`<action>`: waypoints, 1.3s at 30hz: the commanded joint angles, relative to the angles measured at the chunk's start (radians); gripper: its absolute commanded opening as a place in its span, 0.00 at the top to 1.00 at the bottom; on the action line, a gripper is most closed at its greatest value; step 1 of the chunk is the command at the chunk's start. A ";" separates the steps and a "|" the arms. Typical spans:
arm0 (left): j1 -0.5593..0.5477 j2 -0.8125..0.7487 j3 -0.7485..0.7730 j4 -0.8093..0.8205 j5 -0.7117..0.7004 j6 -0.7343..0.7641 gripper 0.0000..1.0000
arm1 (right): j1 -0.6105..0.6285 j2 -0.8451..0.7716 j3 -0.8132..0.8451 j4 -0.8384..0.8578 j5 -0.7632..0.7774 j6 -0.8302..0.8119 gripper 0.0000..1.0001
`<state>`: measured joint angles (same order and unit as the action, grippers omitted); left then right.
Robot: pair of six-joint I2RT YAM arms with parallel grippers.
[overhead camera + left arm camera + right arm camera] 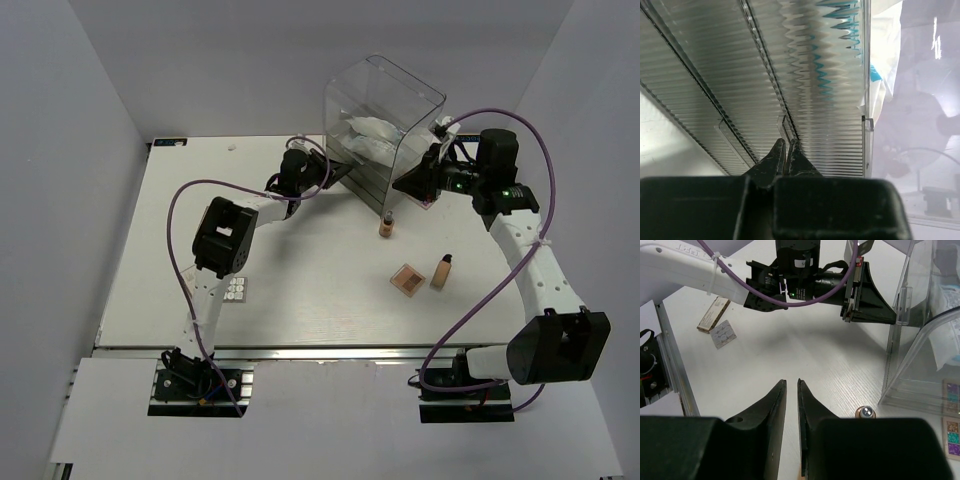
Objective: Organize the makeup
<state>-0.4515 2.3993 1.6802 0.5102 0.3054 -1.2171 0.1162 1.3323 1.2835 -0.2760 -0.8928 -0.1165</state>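
Observation:
A tan foundation bottle (pixel 386 225) stands in front of the clear drawer box (pixel 385 100), and shows by my right fingers (pixel 866 412). A second bottle (pixel 441 270) lies beside a peach palette (pixel 405 278). A white grid palette (pixel 236 290) lies at the left. White-and-blue packets (pixel 372 135) sit inside the box. My left gripper (pixel 338 177) is shut on the thin clear handle (pixel 783 125) of a lower drawer. My right gripper (pixel 400 184) hovers at the box's front right corner, its jaws almost together with nothing between the tips (pixel 791 382).
One small colour-square palette lies at the box's right side. A tan flat case (pixel 712 315) lies beside the grid palette. The left arm (pixel 222 240) stretches across the table's left half. White walls enclose the table on three sides.

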 commanded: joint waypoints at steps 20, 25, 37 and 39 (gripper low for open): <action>0.097 -0.373 -0.494 0.080 -0.011 0.126 0.61 | -0.001 0.002 -0.039 -0.031 0.043 -0.047 0.50; 0.097 -0.379 -0.479 0.071 -0.002 0.137 0.40 | -0.003 0.011 -0.042 -0.081 0.066 -0.107 0.40; 0.137 -0.626 -0.573 -0.216 -0.188 0.361 0.21 | -0.001 0.016 -0.116 -0.273 0.205 -0.374 0.39; 0.155 -0.710 -0.597 -0.278 -0.222 0.413 0.16 | -0.001 0.010 -0.134 -0.295 0.227 -0.444 0.38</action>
<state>-0.3248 1.8297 1.1057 0.3424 0.1802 -0.9180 0.1162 1.3457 1.1725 -0.5018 -0.7162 -0.4198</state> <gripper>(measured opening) 0.833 0.613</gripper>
